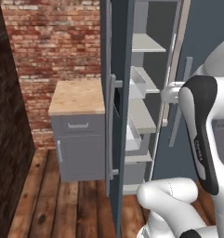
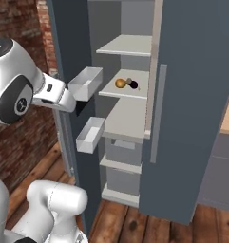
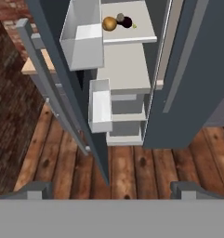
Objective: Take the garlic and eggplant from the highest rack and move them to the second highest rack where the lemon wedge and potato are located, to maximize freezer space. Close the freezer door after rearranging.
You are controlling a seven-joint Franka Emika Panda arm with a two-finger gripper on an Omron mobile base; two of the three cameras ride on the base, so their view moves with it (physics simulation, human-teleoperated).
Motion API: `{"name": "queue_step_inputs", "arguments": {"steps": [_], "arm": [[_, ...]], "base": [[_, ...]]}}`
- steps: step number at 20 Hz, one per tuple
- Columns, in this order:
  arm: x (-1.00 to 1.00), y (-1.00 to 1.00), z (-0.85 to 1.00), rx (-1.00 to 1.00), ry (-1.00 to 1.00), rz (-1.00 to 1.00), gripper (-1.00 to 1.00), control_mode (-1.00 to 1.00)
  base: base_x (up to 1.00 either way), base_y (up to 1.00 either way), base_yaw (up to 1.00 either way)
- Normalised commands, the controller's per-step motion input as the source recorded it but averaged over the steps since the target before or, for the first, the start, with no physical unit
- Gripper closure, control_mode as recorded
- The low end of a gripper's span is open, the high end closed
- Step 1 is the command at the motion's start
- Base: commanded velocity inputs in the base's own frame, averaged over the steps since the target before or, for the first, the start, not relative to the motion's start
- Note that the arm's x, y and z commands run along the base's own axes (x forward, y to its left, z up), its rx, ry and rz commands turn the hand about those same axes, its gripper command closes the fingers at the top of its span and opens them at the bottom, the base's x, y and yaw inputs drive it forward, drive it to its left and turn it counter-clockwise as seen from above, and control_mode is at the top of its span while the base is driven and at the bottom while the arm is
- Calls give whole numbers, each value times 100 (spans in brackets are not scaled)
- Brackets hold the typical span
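Observation:
On the second highest rack (image 2: 130, 92) the garlic (image 2: 129, 80) and the dark eggplant (image 2: 134, 85) lie next to the golden potato (image 2: 119, 83). In the hand view the potato (image 3: 109, 23), garlic (image 3: 120, 17), eggplant (image 3: 127, 22) and a small yellow lemon wedge (image 3: 134, 26) sit together. The highest rack (image 2: 128, 46) is bare. The freezer door (image 1: 117, 116) stands wide open, its inner bins (image 2: 85, 83) facing the shelves. My gripper (image 3: 112, 190) is open and holds nothing, back from the shelves beside the door's inner face.
A grey cabinet with a wooden top (image 1: 78, 95) stands left of the open door against a brick wall (image 1: 53, 37). The closed right door (image 2: 196, 95) has a long handle (image 2: 158, 114). Lower shelves and drawers (image 2: 123, 161) sit below. The floor is wooden planks (image 3: 132, 167).

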Motion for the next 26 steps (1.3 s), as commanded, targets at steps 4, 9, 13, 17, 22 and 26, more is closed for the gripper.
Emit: {"name": "queue_step_inputs", "arguments": {"steps": [4,9,13,17,22,26], "arm": [[0,0,0,0,0,0,-100,100],[0,0,0,0,0,0,-100,100],[0,0,0,0,0,0,-100,100],[0,22,5,-1,8,0,-100,-100],[0,69,27,-10,15,0,-100,-100],[1,80,39,-10,3,0,-100,-100]], "base": [[0,0,-7],[0,0,0],[0,0,0],[0,0,0],[0,0,0],[0,0,0]]}}
